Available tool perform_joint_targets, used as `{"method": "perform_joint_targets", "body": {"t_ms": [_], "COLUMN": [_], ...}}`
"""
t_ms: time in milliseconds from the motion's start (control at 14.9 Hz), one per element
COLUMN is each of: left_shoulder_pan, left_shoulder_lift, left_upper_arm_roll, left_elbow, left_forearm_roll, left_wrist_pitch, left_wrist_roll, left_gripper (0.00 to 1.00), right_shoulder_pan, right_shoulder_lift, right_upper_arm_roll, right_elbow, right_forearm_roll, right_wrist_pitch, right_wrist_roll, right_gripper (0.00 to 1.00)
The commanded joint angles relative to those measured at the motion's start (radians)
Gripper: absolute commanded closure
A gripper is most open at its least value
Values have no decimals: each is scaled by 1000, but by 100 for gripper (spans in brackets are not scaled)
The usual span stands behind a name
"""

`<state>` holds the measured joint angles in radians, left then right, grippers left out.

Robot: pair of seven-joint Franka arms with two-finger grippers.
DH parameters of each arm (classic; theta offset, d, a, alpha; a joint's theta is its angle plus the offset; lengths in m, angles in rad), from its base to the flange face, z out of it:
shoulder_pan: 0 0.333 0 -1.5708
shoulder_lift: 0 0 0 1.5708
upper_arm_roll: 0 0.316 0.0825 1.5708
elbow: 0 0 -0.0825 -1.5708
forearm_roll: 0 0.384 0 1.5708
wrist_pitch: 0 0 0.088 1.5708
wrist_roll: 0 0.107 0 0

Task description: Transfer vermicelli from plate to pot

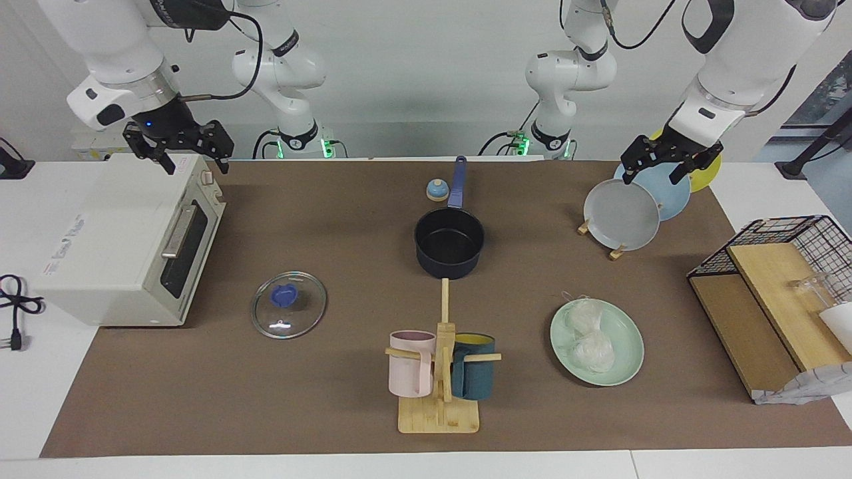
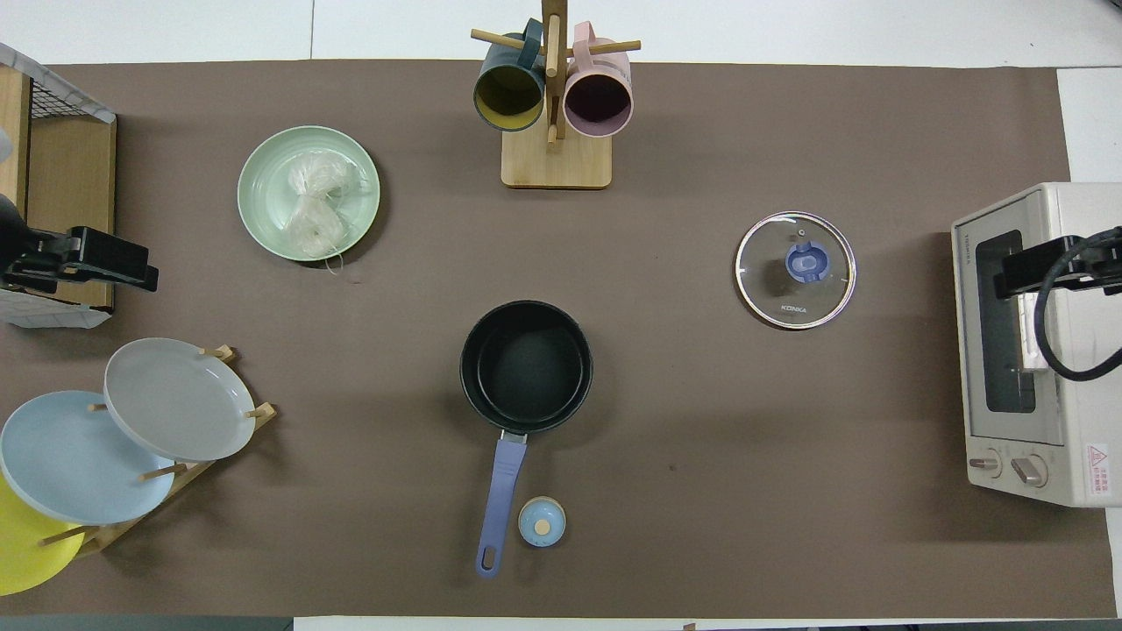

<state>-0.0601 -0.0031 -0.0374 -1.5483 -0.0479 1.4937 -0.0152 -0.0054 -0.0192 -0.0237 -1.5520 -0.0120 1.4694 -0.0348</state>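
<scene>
Two whitish vermicelli bundles lie on the mint-green plate, toward the left arm's end of the table and farther from the robots than the pot. They also show in the overhead view on the plate. The dark pot with its blue handle stands mid-table and is empty; it also shows in the overhead view. My left gripper hangs open and empty high over its end of the table, also seen from overhead. My right gripper hangs open and empty over the toaster oven, also seen from overhead.
A toaster oven stands at the right arm's end. A glass lid lies beside it. A mug rack holds a pink and a teal mug. A plate rack holds a grey plate, a light-blue and a yellow one. A small bell sits beside the handle. A wire basket stands at the left arm's end.
</scene>
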Motion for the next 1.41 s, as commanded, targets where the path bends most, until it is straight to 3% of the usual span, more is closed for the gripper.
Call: {"method": "perform_joint_targets", "body": {"t_ms": [0,1073,1341], "left_shoulder_pan": [2,0,-1], "left_shoulder_lift": [-17,-12,-15], "left_upper_arm_roll": [-6,-9,-10], "left_elbow": [-3,0,0], "left_forearm_roll": [8,13,11], "left_wrist_pitch": [-21,-21,-24], "left_wrist_roll": [17,26,26], "left_gripper": [0,0,0], "right_shoulder_pan": [-2,7,51], "right_shoulder_lift": [-8,-27,-6], "right_upper_arm_roll": [2,8,15], "right_elbow": [1,-30,-43], "right_forearm_roll": [7,17,29], "right_wrist_pitch": [-17,-15,69], "right_wrist_roll": [-8,-19,-2], "right_gripper": [0,0,0]}}
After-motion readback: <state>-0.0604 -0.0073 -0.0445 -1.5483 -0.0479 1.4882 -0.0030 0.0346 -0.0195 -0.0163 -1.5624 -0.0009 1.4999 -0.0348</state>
